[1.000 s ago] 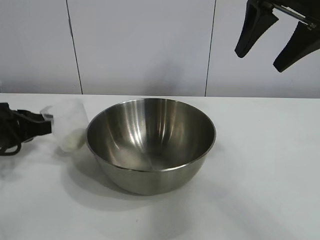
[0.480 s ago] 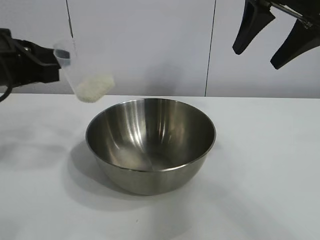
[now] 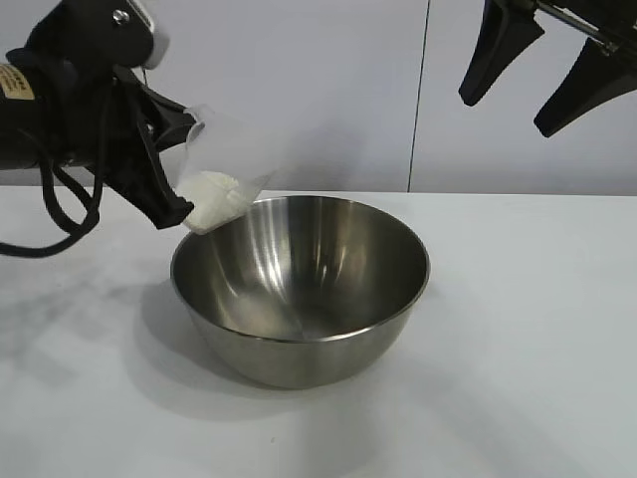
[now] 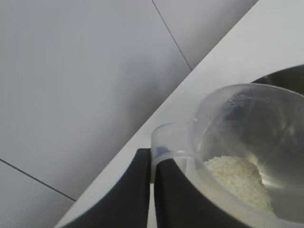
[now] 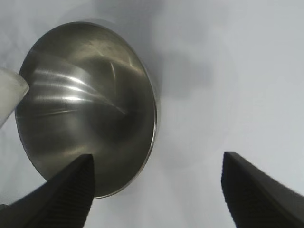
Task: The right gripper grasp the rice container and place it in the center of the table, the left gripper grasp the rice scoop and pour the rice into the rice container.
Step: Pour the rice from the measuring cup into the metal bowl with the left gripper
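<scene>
The left gripper, clamped on the tilted rice scoop at the rim of the centred rice container, risks spilling rice onto the counter if misaligned; right gripper hangs wide.

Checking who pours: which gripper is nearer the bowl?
Left. The left gripper holds the scoop at the bowl rim; the right gripper hangs open, high above its far side.

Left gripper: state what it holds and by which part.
The left gripper is shut on the rice scoop, pinching its small tab at the rim.
</scene>
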### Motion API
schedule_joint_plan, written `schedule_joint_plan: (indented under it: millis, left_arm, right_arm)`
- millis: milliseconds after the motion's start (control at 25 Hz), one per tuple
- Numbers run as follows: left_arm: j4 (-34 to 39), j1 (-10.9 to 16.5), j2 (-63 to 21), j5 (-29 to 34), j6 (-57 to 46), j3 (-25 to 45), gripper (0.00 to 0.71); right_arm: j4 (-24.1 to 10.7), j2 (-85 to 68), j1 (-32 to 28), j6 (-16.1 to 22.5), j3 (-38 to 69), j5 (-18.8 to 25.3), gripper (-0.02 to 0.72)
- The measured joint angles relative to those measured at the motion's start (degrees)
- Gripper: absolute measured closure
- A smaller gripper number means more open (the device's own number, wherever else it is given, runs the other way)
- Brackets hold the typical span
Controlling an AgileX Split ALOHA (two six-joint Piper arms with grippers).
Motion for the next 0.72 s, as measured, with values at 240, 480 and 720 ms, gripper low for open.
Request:
schedule_joint_plan:
  millis: [240, 480, 720]
  left_arm:
    - [-14.2, -10.2, 1.1, -6.5, 39.0, -0.9, 0.701]
    - [-18.7, -12.7, 7.8, -7.5, 63.1, -6.8, 0.701]
    - [-20.9, -12.7, 10.1, -6.5, 80.8, -8.4, 0.701]
  right_arm:
    - [0.1, 0.0, 0.0, 0.0, 0.0, 0.0, 0.188]
    - [0.1, 0.0, 0.0, 0.0, 0.0, 0.0, 0.188]
    - [0.1, 0.0, 0.0, 0.0, 0.0, 0.0, 0.188]
